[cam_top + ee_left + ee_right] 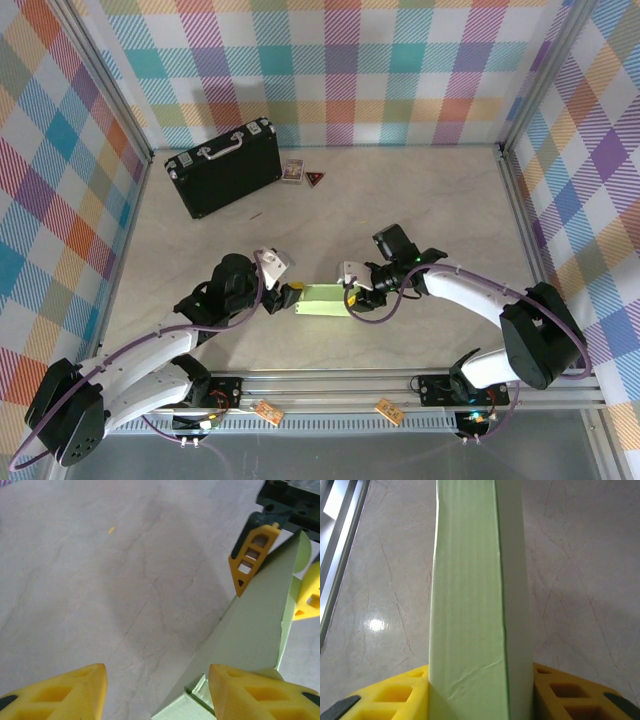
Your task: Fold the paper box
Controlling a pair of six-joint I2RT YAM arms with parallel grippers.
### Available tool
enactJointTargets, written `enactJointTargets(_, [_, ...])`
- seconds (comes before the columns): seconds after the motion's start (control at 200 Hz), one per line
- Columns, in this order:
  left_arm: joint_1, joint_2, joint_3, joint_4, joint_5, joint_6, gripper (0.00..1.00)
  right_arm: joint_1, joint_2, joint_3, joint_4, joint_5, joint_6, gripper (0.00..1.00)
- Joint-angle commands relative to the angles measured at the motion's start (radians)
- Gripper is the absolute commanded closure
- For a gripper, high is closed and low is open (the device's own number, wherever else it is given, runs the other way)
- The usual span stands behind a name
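We see the paper box (322, 300) low-center over the bench (420, 210), btwn the two arms, its long side running L-to-R. The right jaws pinch its right end: in the right wrist view both yellow fingers (570, 697) press against the box's sides. The left jaws are spread wide. The box's other end sits just beside one left finger (260, 692), w/ bare bench btwn it and the other. We can't tell if it actually touches that finger. A black briefcase (222, 165) lies at the back left, well apart, w/ a small card (292, 170) and a dark triangle (315, 179) near it.
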State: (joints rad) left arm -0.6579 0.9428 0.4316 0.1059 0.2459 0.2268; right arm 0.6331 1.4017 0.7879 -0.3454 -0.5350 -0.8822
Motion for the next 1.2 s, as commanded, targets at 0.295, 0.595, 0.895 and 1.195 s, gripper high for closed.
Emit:
enactJointTargets(0.295, [-0.035, 0.102, -0.003, -0.024, 0.359, 0.296, 0.42, -0.017, 0.029, 0.090, -0.057, -0.086, -0.107, 0.58])
enactJointTargets(0.595, [-0.035, 0.111, 0.007, -0.046, 0.370, 0.287, 0.42, -0.047, 0.046, 0.108, -0.071, -0.088, -0.100, 0.58])
enactJointTargets(0.895, [-0.032, 0.029, 0.044, -0.112, 0.092, 0.309, 0.38, -0.089, 0.060, 0.119, -0.069, -0.098, -0.100, 0.58])
enactJointTargets(1.195, [0.019, 0.146, 0.132, -0.163, 0.115, 0.400, 0.38, -0.124, 0.091, 0.165, -0.116, -0.039, -0.155, 0.58])
